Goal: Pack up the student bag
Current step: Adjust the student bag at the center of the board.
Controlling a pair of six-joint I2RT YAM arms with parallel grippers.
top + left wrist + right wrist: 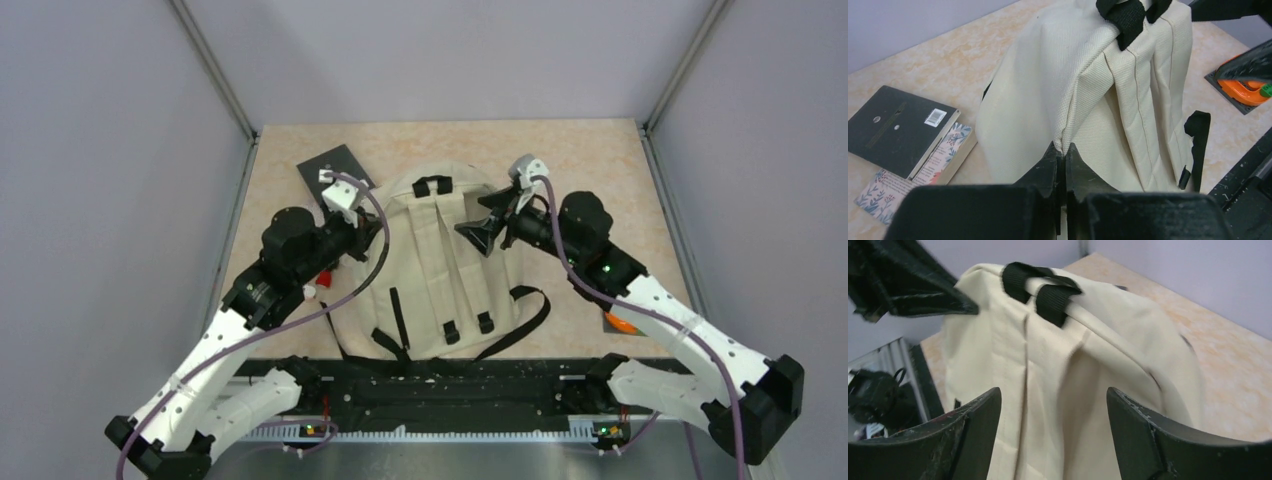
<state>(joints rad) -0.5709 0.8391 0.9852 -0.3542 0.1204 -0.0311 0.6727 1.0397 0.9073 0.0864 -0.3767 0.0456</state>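
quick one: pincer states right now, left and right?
Left pincer: closed, apparently pinching a fold of the student bag.
Right pincer: open, holding nothing; the bag sits just ahead of it.

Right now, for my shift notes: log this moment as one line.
student bag: straps up | left gripper: shut on bag fabric | right gripper: open | black notebook: outside bag
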